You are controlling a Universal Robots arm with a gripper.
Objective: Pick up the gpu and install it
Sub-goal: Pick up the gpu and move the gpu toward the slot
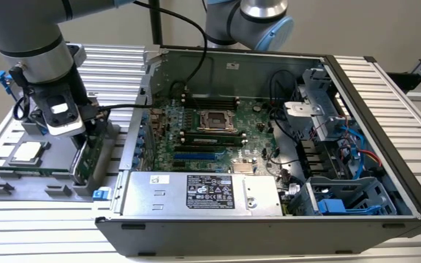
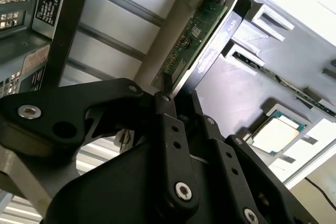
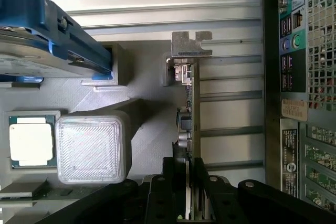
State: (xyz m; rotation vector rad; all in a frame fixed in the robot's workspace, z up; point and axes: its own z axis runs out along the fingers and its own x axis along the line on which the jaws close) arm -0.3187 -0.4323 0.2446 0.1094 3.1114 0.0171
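Observation:
The gpu (image 1: 83, 158) stands on edge in a slot of the grey holder tray (image 1: 6, 189), at the exterior view's left of the open computer case. Its green board (image 2: 195, 36) faces one side and its black cooler the other. The silver end bracket (image 3: 190, 45) is at the far end. My gripper (image 1: 77, 137) comes down on the card's upper edge. In both wrist views the black fingers (image 3: 170, 174) sit on either side of the card (image 3: 191, 109), pressed against it. The card still rests in the tray slot.
The open case (image 1: 371, 104) holds the motherboard (image 1: 210, 131), with a silver power supply (image 1: 195, 193) at the near side. The tray also holds a processor chip (image 3: 31, 141), a hard drive in a blue caddy (image 3: 47, 30) and a memory stick (image 3: 31, 190). A second arm's base (image 1: 258, 22) stands behind the case.

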